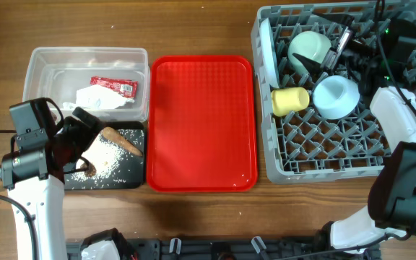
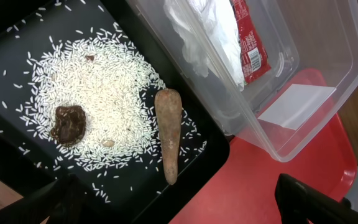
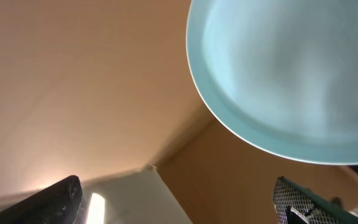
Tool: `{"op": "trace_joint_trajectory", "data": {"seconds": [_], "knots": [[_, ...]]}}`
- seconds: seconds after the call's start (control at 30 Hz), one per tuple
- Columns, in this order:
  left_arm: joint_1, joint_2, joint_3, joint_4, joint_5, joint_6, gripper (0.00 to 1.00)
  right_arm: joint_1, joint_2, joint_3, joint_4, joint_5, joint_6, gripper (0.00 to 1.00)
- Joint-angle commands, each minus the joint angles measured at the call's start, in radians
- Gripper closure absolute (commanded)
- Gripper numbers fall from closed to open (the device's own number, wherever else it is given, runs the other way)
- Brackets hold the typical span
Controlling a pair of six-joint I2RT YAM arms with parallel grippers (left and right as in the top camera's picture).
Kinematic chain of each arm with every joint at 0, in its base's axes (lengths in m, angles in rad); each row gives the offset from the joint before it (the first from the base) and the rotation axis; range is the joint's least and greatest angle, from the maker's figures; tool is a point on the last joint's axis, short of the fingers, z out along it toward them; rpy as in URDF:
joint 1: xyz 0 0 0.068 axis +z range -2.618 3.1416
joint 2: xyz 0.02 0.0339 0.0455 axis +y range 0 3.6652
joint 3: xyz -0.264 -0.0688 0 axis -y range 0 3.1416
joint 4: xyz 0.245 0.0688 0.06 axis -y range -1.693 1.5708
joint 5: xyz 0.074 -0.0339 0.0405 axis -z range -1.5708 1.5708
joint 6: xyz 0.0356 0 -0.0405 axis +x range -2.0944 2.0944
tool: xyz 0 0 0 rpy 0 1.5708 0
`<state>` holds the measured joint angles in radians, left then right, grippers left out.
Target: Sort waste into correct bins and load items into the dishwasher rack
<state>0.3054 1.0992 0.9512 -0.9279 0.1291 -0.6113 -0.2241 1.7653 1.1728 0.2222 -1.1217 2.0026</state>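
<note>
The black tray [image 1: 132, 177] holds white rice [image 2: 104, 93], a long brown scrap [image 2: 168, 134] and a dark lump [image 2: 69, 123]. My left gripper [image 2: 176, 199] hovers open just above this tray's corner [image 1: 85, 141], holding nothing. Behind it, the clear tub [image 1: 45, 65] contains a red sauce packet [image 1: 113, 86] and crumpled white paper [image 1: 103, 100]. In the grey dishwasher rack [image 1: 323, 155] sit a pale green bowl [image 1: 310, 47], a yellow cup [image 1: 289, 101] and a light blue bowl [image 1: 336, 96]. My right gripper [image 1: 341, 45] is open over the rack. A round light blue dish [image 3: 284, 74] shows beyond its fingers.
The flat red serving tray [image 1: 201, 123] lies between the bins and the rack, bare. The right arm's white links [image 1: 399, 123] cross the rack's right side. Bare wood table [image 1: 193, 25] runs along the back. Cables trail at the left edge.
</note>
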Motion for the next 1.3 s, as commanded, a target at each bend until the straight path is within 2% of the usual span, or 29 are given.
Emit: {"op": "trace_joint_trajectory", "data": {"seconds": [0.0, 0.13, 0.2, 0.3, 0.4, 0.47, 0.63, 0.7, 0.77, 0.8, 0.83, 0.9, 1.0, 1.07, 1.1, 1.17, 1.23, 1.27], "knots": [[0.005, -0.003, 0.001, 0.000, 0.005, -0.006, 0.00, 0.001, -0.022, -0.003, 0.001, 0.161, 0.069, 0.00], [0.005, -0.003, 0.001, 0.000, 0.005, -0.006, 0.00, 0.002, -0.042, -0.003, -0.018, 0.343, 0.068, 0.00], [0.005, -0.003, 0.001, 0.000, 0.005, -0.006, 0.00, 0.002, -0.106, -0.003, -0.119, 0.417, 0.069, 0.00], [0.005, -0.003, 0.001, 0.000, 0.005, -0.006, 0.00, 0.002, -0.273, -0.003, -0.364, 0.547, 0.068, 0.00], [0.005, -0.003, 0.001, 0.000, 0.005, -0.006, 0.00, 0.010, -0.518, -0.003, -0.620, 0.647, 0.069, 0.00], [0.005, -0.003, 0.001, 0.000, 0.005, -0.006, 0.00, 0.040, -0.631, -0.003, -0.668, 0.662, 0.069, 0.00], [0.005, -0.003, 0.001, 0.000, 0.005, -0.006, 0.00, 0.237, -0.923, -0.003, -0.699, 0.676, 0.068, 0.00], [0.005, -0.003, 0.001, 0.000, 0.005, -0.006, 0.00, 0.283, -0.995, -0.003, -0.836, 0.755, 0.033, 0.00], [0.005, -0.003, 0.001, 0.000, 0.005, -0.006, 0.00, 0.294, -1.065, -0.003, -1.260, 0.788, -0.040, 0.00], [0.005, -0.003, 0.001, 0.000, 0.005, -0.006, 0.00, 0.294, -1.084, -0.003, -1.557, 0.905, -0.036, 0.00], [0.005, -0.003, 0.001, 0.000, 0.005, -0.006, 0.00, 0.294, -1.092, -0.003, -1.675, 0.976, -0.037, 0.00], [0.005, -0.003, 0.001, 0.000, 0.005, -0.006, 0.00, 0.294, -1.119, -0.003, -1.822, 1.044, -0.038, 0.00], [0.005, -0.003, 0.001, 0.000, 0.005, -0.006, 0.00, 0.294, -1.173, -0.003, -1.830, 1.041, -0.061, 0.00], [0.005, -0.003, 0.001, 0.000, 0.005, -0.006, 0.00, 0.294, -1.186, -0.004, -1.830, 1.044, -0.208, 0.00], [0.005, -0.003, 0.001, 0.000, 0.005, -0.006, 0.00, 0.294, -1.188, -0.003, -1.828, 1.123, -0.337, 0.00], [0.005, -0.003, 0.001, 0.000, 0.005, -0.006, 0.00, 0.294, -1.190, -0.004, -1.713, 1.277, -0.564, 0.00], [0.005, -0.003, 0.001, 0.000, 0.005, -0.006, 0.00, 0.294, -1.204, -0.004, -1.492, 1.360, -0.921, 0.00], [0.005, -0.003, 0.001, 0.000, 0.005, -0.006, 0.00, 0.294, -1.211, -0.005, -1.350, 1.365, -1.157, 0.00]]}}
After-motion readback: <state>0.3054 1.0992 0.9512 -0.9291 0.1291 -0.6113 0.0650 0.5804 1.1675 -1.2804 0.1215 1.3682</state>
